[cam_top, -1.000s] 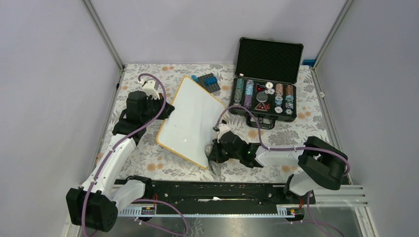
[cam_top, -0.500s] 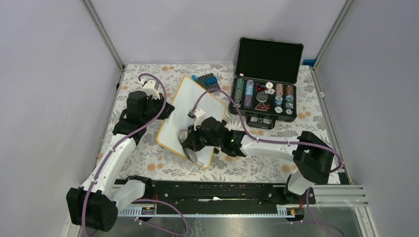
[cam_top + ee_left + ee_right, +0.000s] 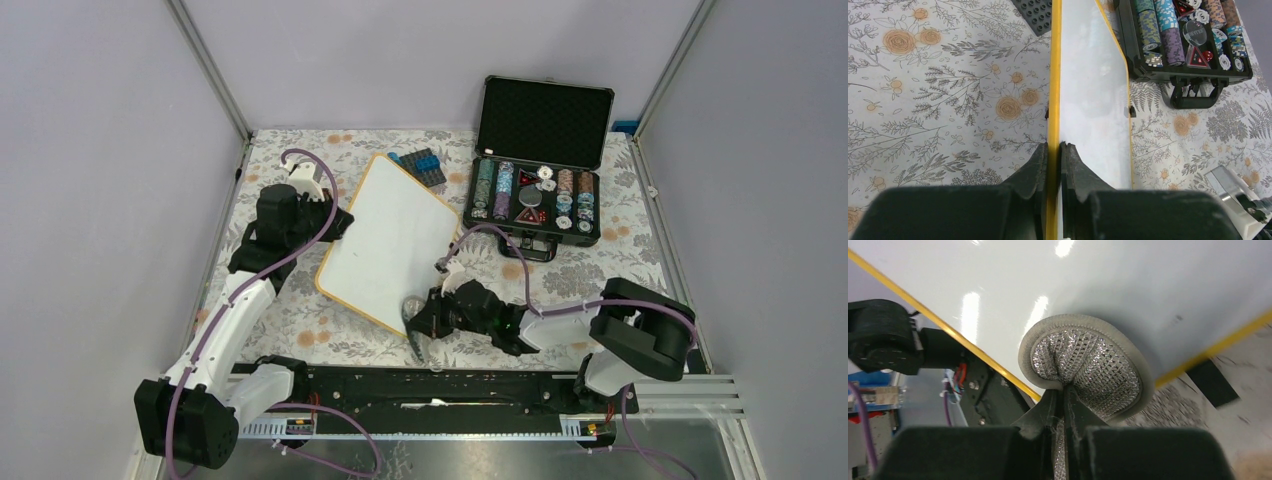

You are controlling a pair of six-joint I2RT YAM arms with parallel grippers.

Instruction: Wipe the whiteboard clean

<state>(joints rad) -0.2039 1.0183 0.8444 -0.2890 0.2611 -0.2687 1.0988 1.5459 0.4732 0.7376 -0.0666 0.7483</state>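
Two grippers share the job. The right gripper (image 3: 1060, 396) is pinched shut on a gray mesh pad (image 3: 1088, 362), and the pad seems to press on the whiteboard (image 3: 1128, 285) just ahead of its fingers, at the board's near corner. Across the board, the left gripper (image 3: 1053, 150) is clamped on the yellow rim and holds it steady. I think the wiping step is in hand. The white face shows no writing I can see. Next, the pad should slide to the right, still held in the right gripper, pushing softly so the board does not slip.
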